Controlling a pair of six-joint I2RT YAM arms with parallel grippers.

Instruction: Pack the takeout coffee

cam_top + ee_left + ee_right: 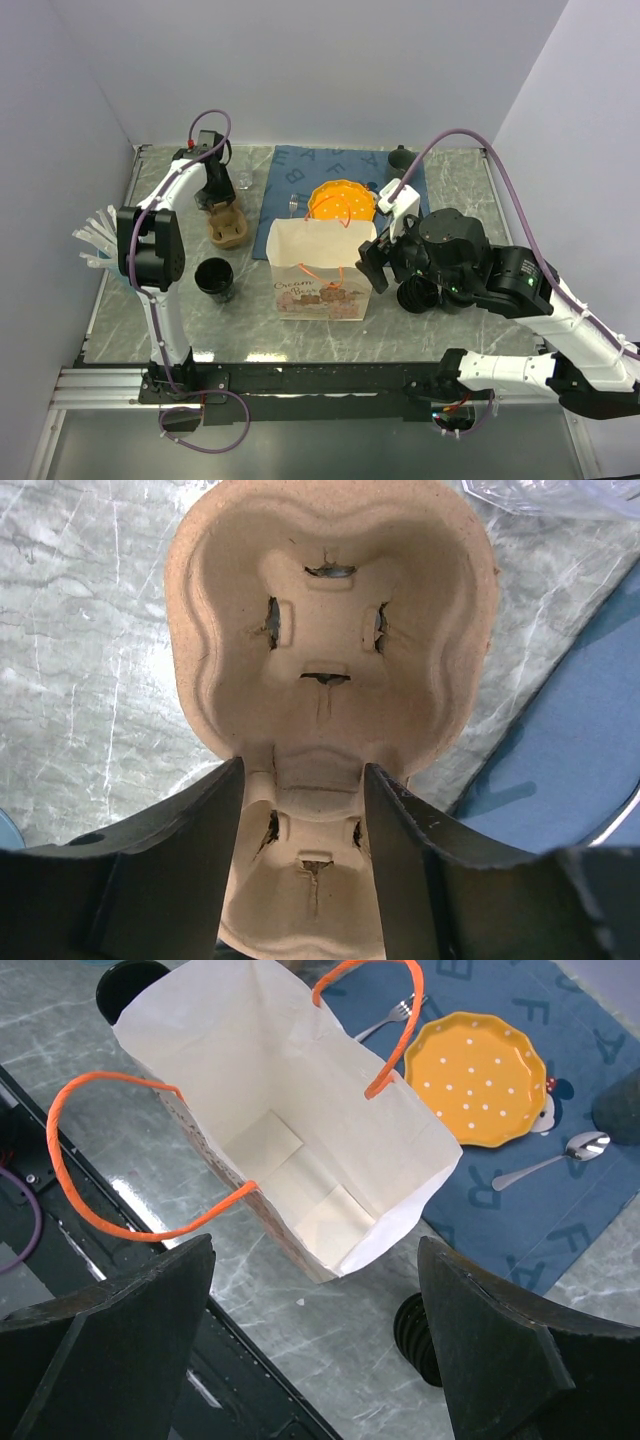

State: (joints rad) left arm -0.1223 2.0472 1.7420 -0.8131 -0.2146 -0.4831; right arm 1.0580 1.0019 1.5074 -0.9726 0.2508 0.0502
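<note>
The takeout coffee (214, 277) is a small black cup standing open on the marble table, left of the paper bag (320, 265); its rim also shows in the right wrist view (130, 980). A round ribbed black lid (418, 294) lies right of the bag (300, 1120). My left gripper (215, 200) is down over a brown pulp cup carrier (330, 630). Its fingers (190, 850) stand apart at the divider between its two cells, and contact is hidden. My right gripper (315, 1250) hangs open above the table between the bag's corner and the lid (415, 1335), holding nothing.
A blue placemat (300, 165) holds a yellow dotted plate (342, 202), a fork and a spoon (560, 1155). A dark green mug (400, 157) stands at the back. A light blue cup of clear straws (100, 240) sits far left. A clear plastic cup (244, 180) is behind the carrier.
</note>
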